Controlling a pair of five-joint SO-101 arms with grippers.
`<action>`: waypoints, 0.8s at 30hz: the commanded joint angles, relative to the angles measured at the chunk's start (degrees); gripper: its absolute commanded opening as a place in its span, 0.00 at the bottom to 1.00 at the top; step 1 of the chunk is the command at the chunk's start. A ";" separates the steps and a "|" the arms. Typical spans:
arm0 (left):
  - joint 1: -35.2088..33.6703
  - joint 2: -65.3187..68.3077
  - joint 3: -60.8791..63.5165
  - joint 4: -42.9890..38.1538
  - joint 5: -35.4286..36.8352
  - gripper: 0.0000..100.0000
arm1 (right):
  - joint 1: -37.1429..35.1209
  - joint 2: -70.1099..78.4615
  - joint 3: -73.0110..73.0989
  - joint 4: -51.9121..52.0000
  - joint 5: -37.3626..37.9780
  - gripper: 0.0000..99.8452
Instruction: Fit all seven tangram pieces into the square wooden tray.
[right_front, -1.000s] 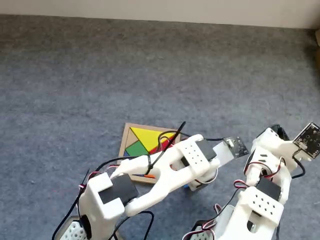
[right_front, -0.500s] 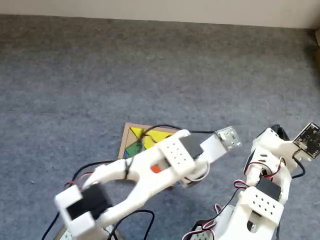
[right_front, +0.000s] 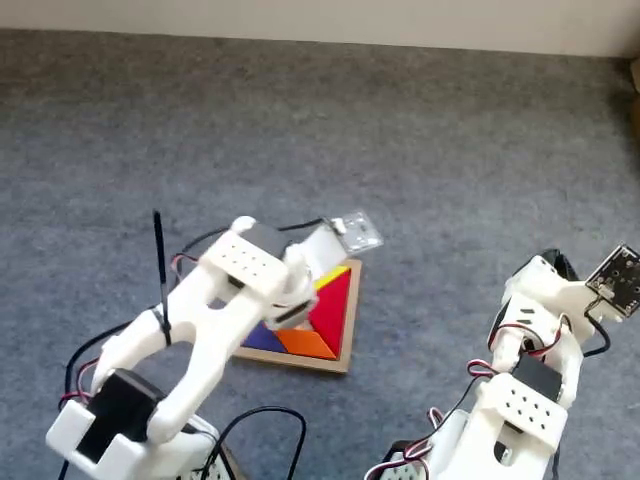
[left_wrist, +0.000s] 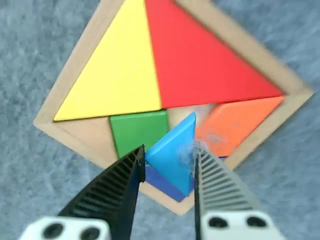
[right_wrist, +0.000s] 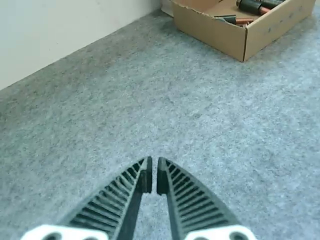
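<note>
Left tool first, through my left wrist camera: it is clamped on the light-blue triangle, one finger pressing each side, and the piece sits tilted above the square wooden tray. Beyond my fingertips lie the yellow large triangle and the red large triangle, edge to edge. Just ahead of one finger is the green square, and ahead of the other the orange parallelogram. A dark-blue piece shows under the held triangle, and bare wood shows between the green square and the orange piece.

Through my right wrist camera, my right tool has its fingers together, with only a thin slit between them, and holds nothing above the grey carpet. Far ahead stands a cardboard box.

From the high camera, my left arm stretches across the tray, covering much of it, while red and orange show past it. My right arm is folded, well apart from the tray.
</note>
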 joint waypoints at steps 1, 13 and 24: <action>-3.56 -2.33 2.59 -6.33 -4.75 0.09 | -0.66 -1.54 -0.57 -1.36 -0.09 0.03; -2.68 -2.95 2.95 -7.56 1.67 0.28 | -1.80 -1.54 -0.57 -1.36 0.00 0.03; -10.07 -18.15 6.46 -8.88 7.56 0.16 | -1.89 -1.54 -0.57 -1.36 0.00 0.03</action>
